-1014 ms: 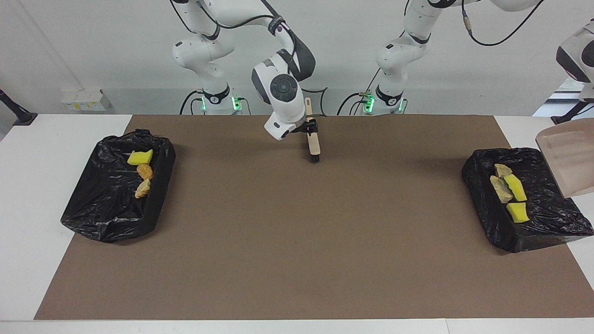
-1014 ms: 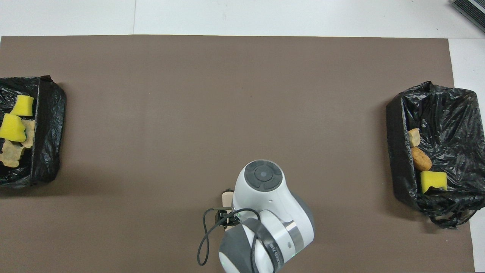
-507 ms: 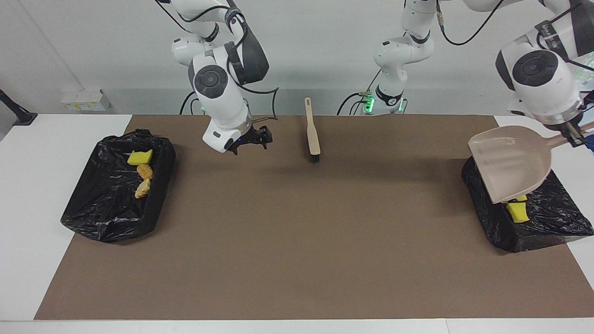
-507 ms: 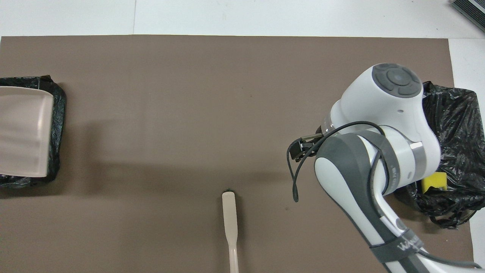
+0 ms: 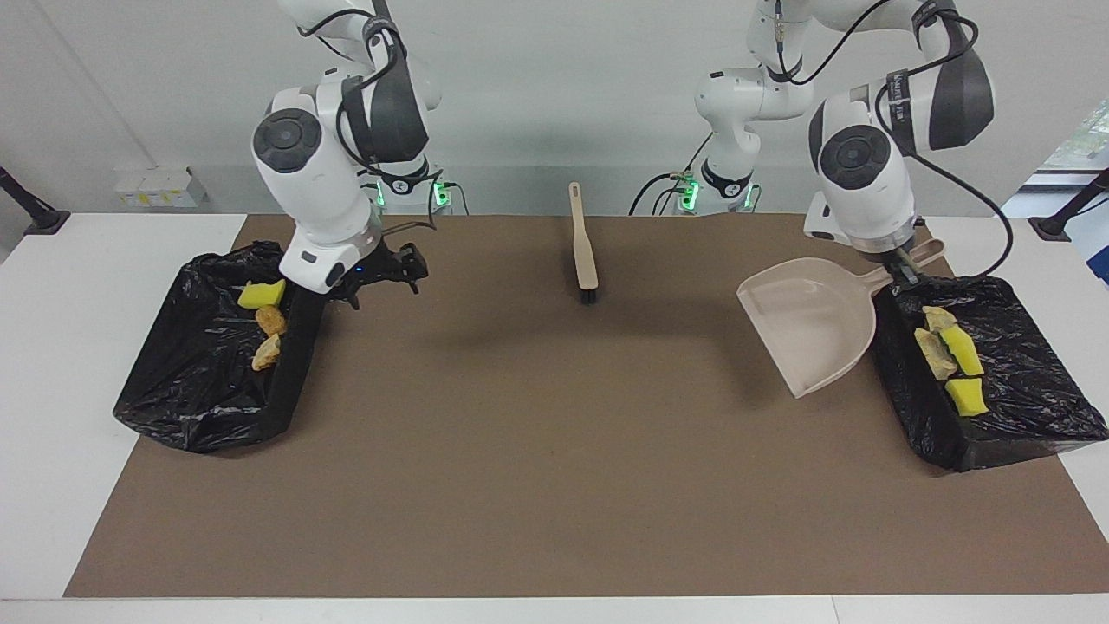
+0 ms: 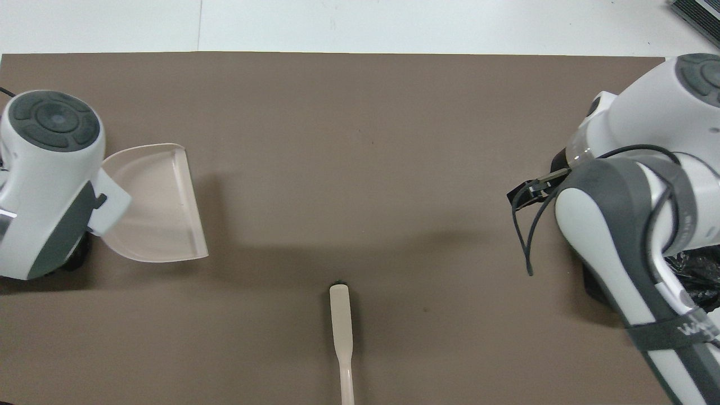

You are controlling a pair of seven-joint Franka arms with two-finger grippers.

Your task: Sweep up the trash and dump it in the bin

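Trash lies split between two black-lined bins at the two ends of the brown mat. Four scraps, two yellow sponge bits and two tan chunks, sit in the bin at the left arm's end. A yellow sponge piece and two brown bread-like chunks sit in the bin at the right arm's end. The left gripper is clamped on the handle of the beige dustpan, holding it raised and tilted over the mat just beside its bin; in the overhead view the pan shows bare inside. The right gripper holds nothing, its fingers spread apart, and it hangs over the mat at the edge of the other bin. The brush lies flat on the mat midway between the two arms, close to the robots, its handle pointing toward them and its dark bristles away.
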